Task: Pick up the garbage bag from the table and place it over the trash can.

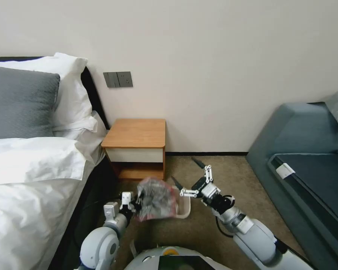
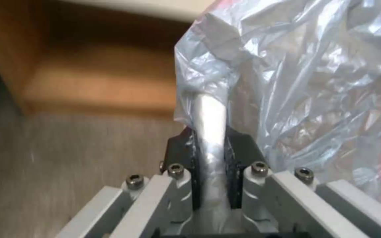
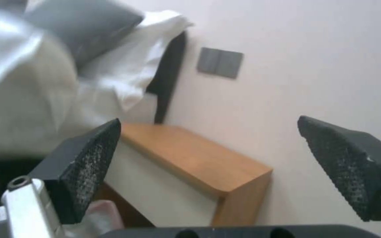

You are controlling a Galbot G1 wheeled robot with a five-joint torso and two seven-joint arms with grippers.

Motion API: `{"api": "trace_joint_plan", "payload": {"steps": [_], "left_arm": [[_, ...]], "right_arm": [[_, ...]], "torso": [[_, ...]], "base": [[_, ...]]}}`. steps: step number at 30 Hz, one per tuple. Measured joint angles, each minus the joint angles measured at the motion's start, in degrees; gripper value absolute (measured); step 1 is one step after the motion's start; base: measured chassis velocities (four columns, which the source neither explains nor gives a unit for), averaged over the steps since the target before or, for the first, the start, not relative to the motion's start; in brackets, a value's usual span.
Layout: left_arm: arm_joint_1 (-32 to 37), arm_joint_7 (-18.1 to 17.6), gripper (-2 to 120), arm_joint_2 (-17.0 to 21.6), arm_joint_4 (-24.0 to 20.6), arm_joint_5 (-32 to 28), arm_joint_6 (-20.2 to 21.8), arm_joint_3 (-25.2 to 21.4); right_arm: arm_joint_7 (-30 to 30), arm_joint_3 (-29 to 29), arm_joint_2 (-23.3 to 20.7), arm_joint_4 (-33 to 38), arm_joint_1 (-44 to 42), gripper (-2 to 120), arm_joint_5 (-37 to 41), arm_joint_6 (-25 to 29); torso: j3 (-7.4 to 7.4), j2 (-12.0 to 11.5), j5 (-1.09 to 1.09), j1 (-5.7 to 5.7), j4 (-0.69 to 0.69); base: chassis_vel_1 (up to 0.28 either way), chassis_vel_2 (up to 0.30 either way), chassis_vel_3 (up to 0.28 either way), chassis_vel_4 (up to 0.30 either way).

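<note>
The garbage bag (image 1: 156, 202) is a crumpled grey bundle with a pink edge, held up off the carpet in front of the table (image 1: 135, 134). My left gripper (image 1: 136, 201) is shut on a twisted part of it; in the left wrist view the bag (image 2: 309, 82) bulges past the gripper (image 2: 210, 140). Behind and right of the bag, part of the trash can's (image 1: 184, 210) cream rim shows, and the rest is hidden. To its right my right gripper (image 1: 182, 168) is open and holds nothing. Its wrist view looks between its wide-apart pads (image 3: 89, 165) at the table (image 3: 199, 162).
A bed (image 1: 30, 176) with white sheets and a grey pillow (image 1: 20, 101) lies close on the left. A blue-grey sofa (image 1: 308, 157) fills the right side. Brown carpet (image 1: 221, 172) lies between them. A grey switch plate (image 1: 118, 79) is on the wall.
</note>
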Motion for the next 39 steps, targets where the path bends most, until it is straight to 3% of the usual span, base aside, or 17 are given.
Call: {"api": "trace_joint_plan", "payload": {"steps": [2,3,6,9,12,14,20,22,32,39], "left_arm": [[0.6,-1.6,9,0.4,-3.2,-0.7,-5.3,0.1],[0.6,-1.6,9,0.4,-3.2,-0.7,-5.3,0.1],[0.0,-2.3,9,1.5,-4.2,-0.2,-13.0,0.2],[-1.0,-2.2,9,2.1,-3.4,0.2,-15.5,0.1],[-1.8,-2.1,9,2.8,-2.5,0.4,-17.0,0.4],[-2.1,-2.0,9,2.9,-1.7,1.4,-18.1,0.7],[-2.1,-2.0,9,2.5,-0.9,2.2,-19.5,1.3],[-2.1,-2.0,9,2.3,-0.7,2.7,-20.0,1.7],[-2.2,-1.2,9,2.4,0.0,4.0,-21.2,1.5],[-2.4,-0.9,9,2.2,0.1,4.2,-21.6,1.7]], "right_arm": [[4.7,-1.8,0.0,5.4,-0.1,100,11.6,-7.2],[4.7,-1.8,0.0,5.4,-0.1,100,11.6,-7.2],[7.2,-1.7,-0.7,11.4,0.2,100,28.0,-15.9],[5.7,-1.4,-2.6,11.7,0.9,100,32.3,-18.2],[1.3,-0.9,-5.2,10.5,2.6,100,32.9,-18.9],[-3.3,-1.7,-8.3,8.4,5.5,100,32.5,-19.7],[-4.2,-4.9,-10.0,5.7,9.7,100,29.7,-20.9],[-4.4,-8.5,-10.6,2.8,14.4,100,28.1,-21.6],[-4.2,-20.9,-7.9,-8.7,30.5,100,26.7,-23.3],[-4.2,-26.2,-6.0,-12.7,35.4,92,25.5,-23.8]], "torso": [[0.00,0.0,0.02,0.00,0.01],[0.00,0.0,0.02,0.00,0.01],[0.00,0.0,-0.01,0.00,-0.01],[0.00,0.0,0.02,0.00,0.01],[0.00,0.0,0.00,0.00,-0.03],[0.00,0.0,0.01,0.00,0.03],[0.00,0.0,0.01,0.01,-0.01],[0.00,0.0,0.00,0.01,0.00],[0.00,0.0,0.01,0.01,0.00],[0.00,0.0,0.00,0.01,0.01]], "base": [[0.000,0.000,0.000,0.000],[0.000,0.000,0.000,0.000],[0.000,0.000,0.000,0.000],[0.000,0.000,0.000,0.000],[0.000,0.000,0.000,0.000],[0.000,0.000,0.000,0.000],[0.000,0.000,0.000,0.000],[0.000,0.000,0.000,0.000],[0.000,0.000,0.000,0.000],[0.000,0.000,0.000,0.000]]}}
